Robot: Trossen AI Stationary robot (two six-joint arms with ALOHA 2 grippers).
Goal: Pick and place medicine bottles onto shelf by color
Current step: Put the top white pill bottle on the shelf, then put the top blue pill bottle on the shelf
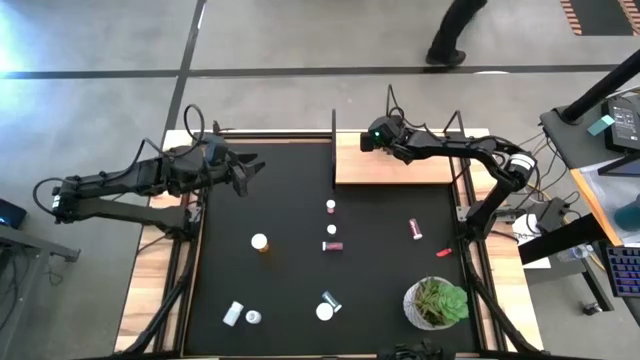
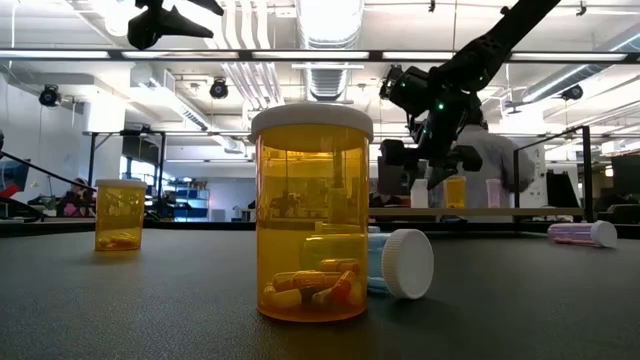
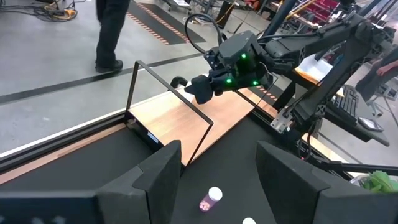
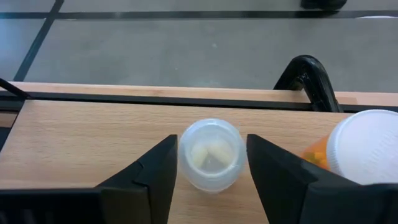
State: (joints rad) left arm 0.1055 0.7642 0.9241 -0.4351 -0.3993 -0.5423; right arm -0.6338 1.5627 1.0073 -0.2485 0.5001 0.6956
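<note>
Between my right fingers (image 4: 208, 180) sits a clear bottle (image 4: 210, 154), upright on the shelf (image 4: 93, 134). They stand just apart on either side of it; I cannot tell whether they touch its wall, so I judge I am letting it go rather than gripping it. Beside it on the board stands an orange bottle with a white cap (image 4: 367, 146). That makes at least two medicine bottles placed, both toward the shelf's far edge.

My left fingers (image 3: 217, 180) hang open and empty above the far left part of the black mat (image 1: 290, 180), waiting.

Much is left. On the mat I count an orange bottle standing (image 1: 260, 242), a pale one (image 1: 330, 207) with another white cap and a maroon bottle lying just nearer (image 1: 332, 245), a pink-red one on its side (image 1: 415, 229), and four more along the near edge (image 1: 240, 315), an orange and a blue one among them, well left of the potted plant (image 1: 436, 301). So the sorting is early, most bottles unshelved
</note>
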